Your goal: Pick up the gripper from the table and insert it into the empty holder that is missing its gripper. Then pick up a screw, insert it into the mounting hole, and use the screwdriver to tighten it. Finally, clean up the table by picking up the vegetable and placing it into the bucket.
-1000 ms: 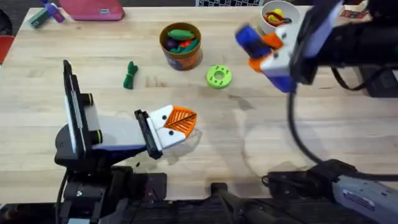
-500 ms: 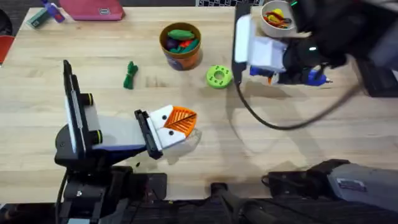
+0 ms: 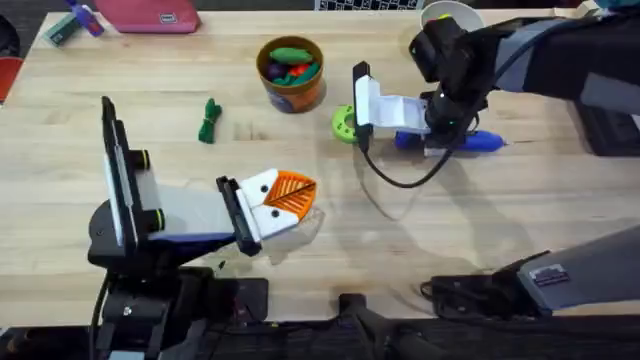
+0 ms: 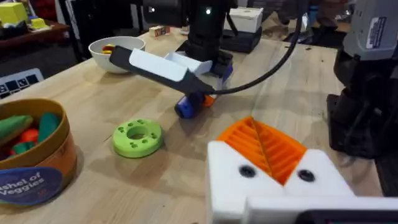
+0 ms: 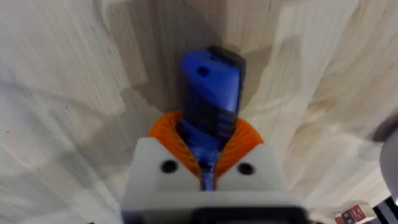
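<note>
Screwdriver (image 3: pixel 470 141) clamped between the right gripper's (image 5: pixel 208 163) orange pads, laid low over the table (image 3: pixel 520 220) beside the green disc (image 4: pixel 137 137), left gripper (image 3: pixel 285 195) apparently closed, nothing held, vegetable (image 3: pixel 208 120) lying left of the bucket (image 3: pixel 291 72).

Pale wooden table in a busy workroom, under soft, even light.

The table (image 3: pixel 480 230) is light, streaky planking, and faint blurred shadows lie on it just on the near side of the right gripper (image 3: pixel 437 138). Well beyond the left gripper (image 3: pixel 285 195), at the far edge, lies a flat pink case (image 3: pixel 150 14), with dark floor (image 3: pixel 25 10) past the corner. Off to the right gripper's outer side sits dark equipment (image 3: pixel 610 125). Behind the right gripper the room is crowded: a white box (image 4: pixel 245 17), a small wooden block (image 4: pixel 160 30), and a dark shelf with yellow blocks (image 4: pixel 13 12).
</note>
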`<state>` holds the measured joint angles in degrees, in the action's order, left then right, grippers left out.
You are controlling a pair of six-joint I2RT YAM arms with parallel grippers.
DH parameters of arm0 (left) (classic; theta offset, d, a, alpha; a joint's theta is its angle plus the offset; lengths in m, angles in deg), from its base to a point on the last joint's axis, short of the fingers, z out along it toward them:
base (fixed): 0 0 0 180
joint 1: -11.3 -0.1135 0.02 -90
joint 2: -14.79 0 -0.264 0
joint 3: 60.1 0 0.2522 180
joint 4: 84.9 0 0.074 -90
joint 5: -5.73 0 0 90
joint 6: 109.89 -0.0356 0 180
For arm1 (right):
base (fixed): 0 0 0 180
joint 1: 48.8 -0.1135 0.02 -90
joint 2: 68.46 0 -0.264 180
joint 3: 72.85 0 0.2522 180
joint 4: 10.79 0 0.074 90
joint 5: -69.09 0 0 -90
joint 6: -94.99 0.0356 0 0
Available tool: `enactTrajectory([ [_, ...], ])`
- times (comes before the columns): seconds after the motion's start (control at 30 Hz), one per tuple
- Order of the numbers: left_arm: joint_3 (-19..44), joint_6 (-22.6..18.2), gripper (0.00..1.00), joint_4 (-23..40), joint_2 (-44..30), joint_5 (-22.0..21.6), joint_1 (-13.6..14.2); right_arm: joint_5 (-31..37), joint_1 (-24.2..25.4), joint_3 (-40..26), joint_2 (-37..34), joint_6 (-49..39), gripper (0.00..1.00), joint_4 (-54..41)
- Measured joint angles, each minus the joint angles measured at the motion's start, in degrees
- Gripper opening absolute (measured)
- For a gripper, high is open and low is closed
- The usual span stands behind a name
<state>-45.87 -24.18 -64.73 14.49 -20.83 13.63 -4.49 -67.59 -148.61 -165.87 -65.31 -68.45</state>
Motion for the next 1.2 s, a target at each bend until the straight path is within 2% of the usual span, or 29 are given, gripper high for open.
enactTrajectory([
  [0.2, 0.0, 0.0, 0.006, 0.0, 0.0, 0.0, 0.0, 1.0, 0.1, -0.2, 0.0, -0.2, 0.953, -0.2],
  [0.23, 0.0, 0.0, 0.006, 0.0, 0.0, 0.0, 0.0, 1.1, 0.1, -0.2, 0.1, 0.0, 0.980, -0.2],
  [0.43, 0.0, 0.0, 0.006, 0.0, 0.0, 0.0, 0.0, 1.4, -0.1, -0.3, 1.7, 3.0, 0.990, -0.2],
  [0.57, 0.0, 0.0, 0.006, 0.0, 0.0, 0.0, 0.0, 1.5, -1.3, -0.3, 8.0, 7.5, 0.990, 0.5],
  [0.6, 0.0, -0.1, 0.034, 0.0, 0.0, 0.0, 0.0, 1.5, -1.7, -0.3, 10.2, 9.0, 0.990, 0.7],
  [0.7, 0.0, -0.3, 0.447, 0.0, 0.0, 0.1, 0.0, 1.5, -2.7, -0.3, 16.6, 14.0, 0.991, 0.7],
  [0.73, 0.0, -0.3, 0.630, 0.0, 0.0, 0.0, 0.0, 1.5, -2.9, -0.3, 18.8, 16.3, 0.992, 0.6],
  [0.8, 0.0, -0.3, 0.923, 0.0, 0.0, 0.1, 0.0, 1.5, -2.9, -0.3, 22.1, 21.4, 0.994, 0.6],
  [0.83, 0.0, -0.2, 0.968, 0.0, 0.0, 0.1, 0.0, 1.5, -2.9, -0.3, 23.8, 25.0, 0.994, 0.6],
  [1.1, 0.0, -0.2, 0.986, -0.2, 0.0, 0.1, 0.0, 1.5, -2.9, -0.4, 32.7, 58.9, 0.992, -2.7],
  [1.2, 0.0, 1.2, 0.985, -0.5, 0.0, -1.6, 0.0, 1.5, -2.9, -0.4, 36.7, 69.1, 0.992, -4.3],
])
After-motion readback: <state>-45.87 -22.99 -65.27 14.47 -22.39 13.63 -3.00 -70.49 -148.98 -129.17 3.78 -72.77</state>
